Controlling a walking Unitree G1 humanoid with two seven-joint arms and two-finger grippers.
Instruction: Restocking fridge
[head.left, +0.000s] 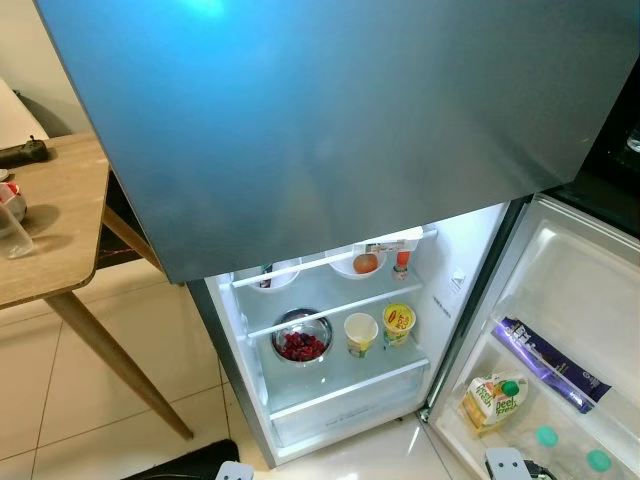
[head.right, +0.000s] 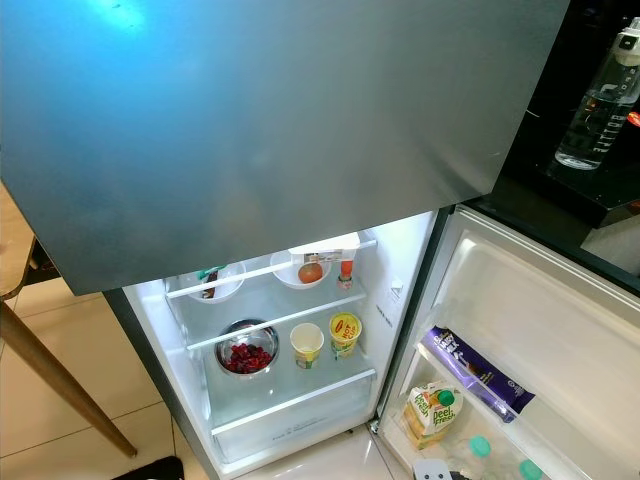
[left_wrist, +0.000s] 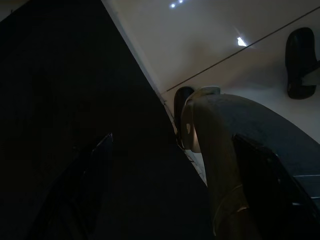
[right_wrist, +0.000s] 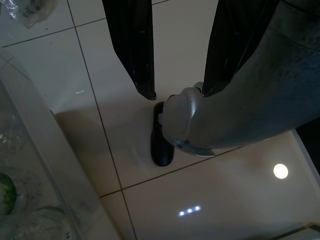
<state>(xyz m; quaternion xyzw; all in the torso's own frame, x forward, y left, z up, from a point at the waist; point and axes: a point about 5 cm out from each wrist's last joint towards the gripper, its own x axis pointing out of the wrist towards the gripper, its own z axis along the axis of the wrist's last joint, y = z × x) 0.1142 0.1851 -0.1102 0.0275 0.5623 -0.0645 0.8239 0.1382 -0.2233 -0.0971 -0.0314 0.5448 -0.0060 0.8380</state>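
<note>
Two end effectors are hanging idle: we are seeing the right end effector (right_wrist: 177, 95) parted and empty above the floor, the left unreadable. The juice carton (head.left: 492, 400) is sitting in the fridge (head.left: 340, 330) door; light, crushable, best gripped across its sides.

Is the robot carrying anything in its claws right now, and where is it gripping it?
Nothing. The right claw hangs open over the tiled floor with nothing between its fingers; the left claw's view is too dark to tell.

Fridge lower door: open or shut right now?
Open. The lower door is swung wide to the right, exposing lit shelves and a juice carton in its bin.
</note>
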